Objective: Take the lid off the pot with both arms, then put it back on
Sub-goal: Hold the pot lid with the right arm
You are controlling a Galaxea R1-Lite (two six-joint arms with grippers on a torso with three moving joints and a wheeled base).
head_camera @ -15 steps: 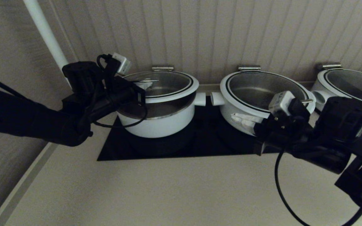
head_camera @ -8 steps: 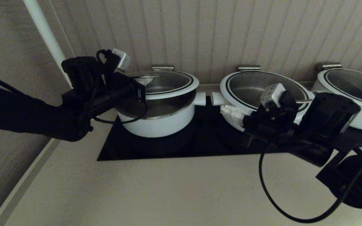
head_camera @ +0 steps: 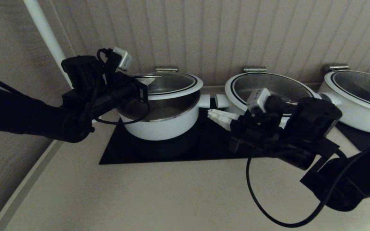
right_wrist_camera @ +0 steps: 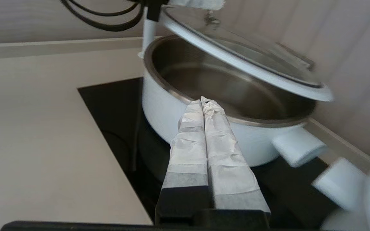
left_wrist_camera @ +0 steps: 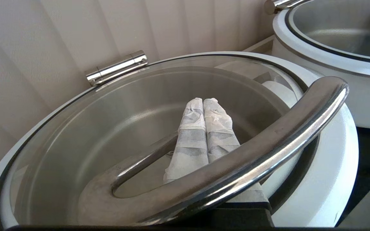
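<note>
The white straight-sided pot (head_camera: 159, 123) stands at the left of the black cooktop (head_camera: 204, 147). Its glass lid (head_camera: 172, 84) is tilted, raised on the left side and resting on the pot's far right rim. My left gripper (head_camera: 147, 80) is shut, its fingers (left_wrist_camera: 217, 128) slipped under the looped steel handle (left_wrist_camera: 268, 141) and hooking the lid up. My right gripper (head_camera: 212, 113) is shut and empty, beside the pot's right stub handle (head_camera: 205, 100). In the right wrist view its tips (right_wrist_camera: 201, 101) sit near the pot's (right_wrist_camera: 165, 106) steel rim, below the lid (right_wrist_camera: 246, 65).
Two wider white pots with glass lids stand to the right, one in the middle (head_camera: 268, 85) and one at the far right (head_camera: 358, 93). A panelled wall is close behind. A white pipe (head_camera: 45, 32) rises at the back left. The beige counter (head_camera: 140, 199) lies in front.
My right arm has swung left, from in front of the middle pot to beside the left pot's stub handle. My left gripper has raised the lid's left side a little more.
</note>
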